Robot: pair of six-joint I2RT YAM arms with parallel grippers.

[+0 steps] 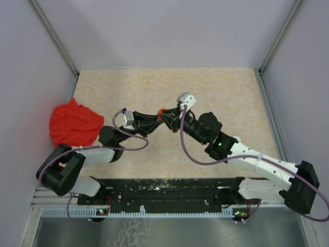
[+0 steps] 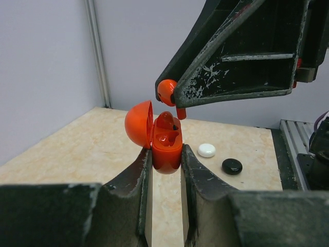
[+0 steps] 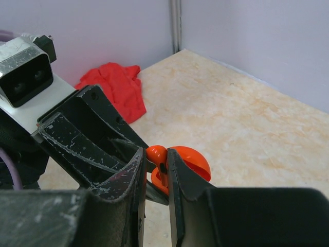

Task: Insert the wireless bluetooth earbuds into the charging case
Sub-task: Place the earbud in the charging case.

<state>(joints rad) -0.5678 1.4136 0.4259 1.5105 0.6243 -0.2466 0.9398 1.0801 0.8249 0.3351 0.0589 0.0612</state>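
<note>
My left gripper point(image 2: 165, 152) is shut on the orange-red charging case point(image 2: 167, 146), held above the table with its domed lid point(image 2: 139, 123) swung open to the left. My right gripper point(image 3: 156, 154) is shut on one orange-red earbud point(image 3: 157, 153), bulb up and stem pointing down. In the left wrist view this earbud point(image 2: 167, 91) hangs just above the case's open top, its stem tip close to the rim. From above, both grippers meet at the orange case point(image 1: 161, 111) over the middle of the table.
A white round disc point(image 2: 206, 150) and a black round disc point(image 2: 232, 165) lie on the tabletop beyond the case. A crumpled red cloth point(image 1: 74, 123) sits at the left edge by the wall. Walls enclose the table on three sides.
</note>
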